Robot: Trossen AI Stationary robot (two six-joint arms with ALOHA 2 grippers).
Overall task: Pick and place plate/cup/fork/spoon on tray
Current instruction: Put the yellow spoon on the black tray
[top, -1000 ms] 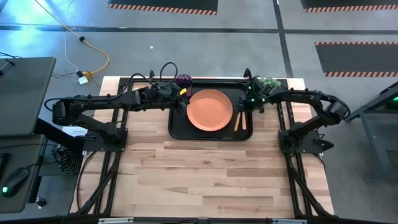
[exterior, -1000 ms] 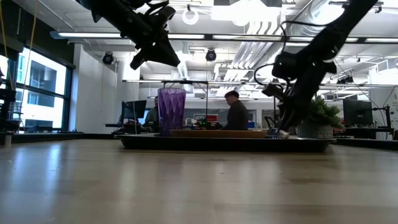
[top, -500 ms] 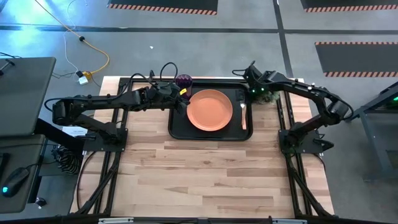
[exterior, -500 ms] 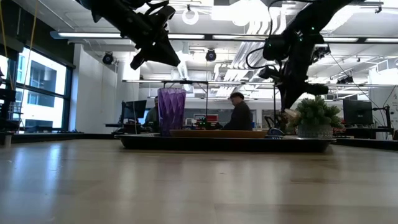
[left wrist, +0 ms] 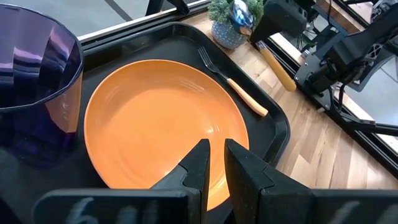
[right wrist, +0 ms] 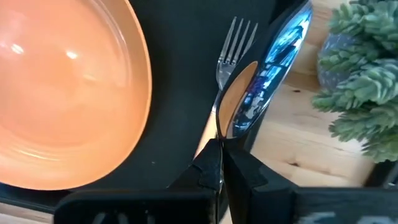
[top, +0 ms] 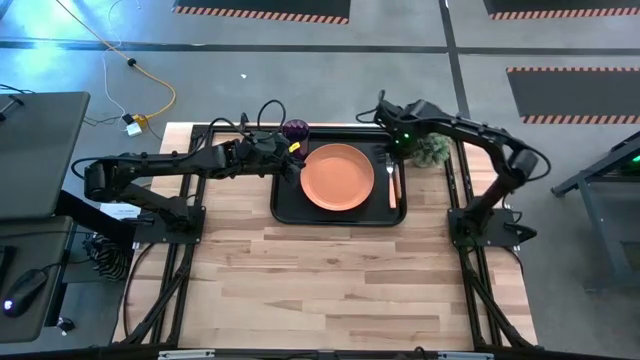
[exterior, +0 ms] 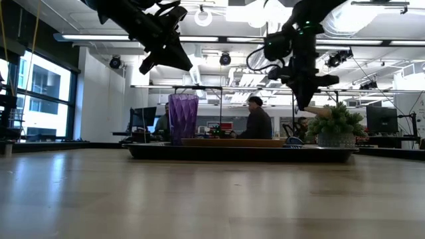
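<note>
Spoon (right wrist: pixel 264 81) sits pinched in our right gripper (right wrist: pixel 219 144), jaws clamped tight, bowl pointing away above the tray (right wrist: pixel 180 74).

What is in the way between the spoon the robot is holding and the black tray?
The fork. The right gripper holds the spoon in the air above the tray's edge, over the fork beside the plate.

Two dark jointed arms
Black left arm (top: pixel 170 165) and right arm (top: pixel 480 140), looped black cables, green indicator lights glowing upper right.
</note>
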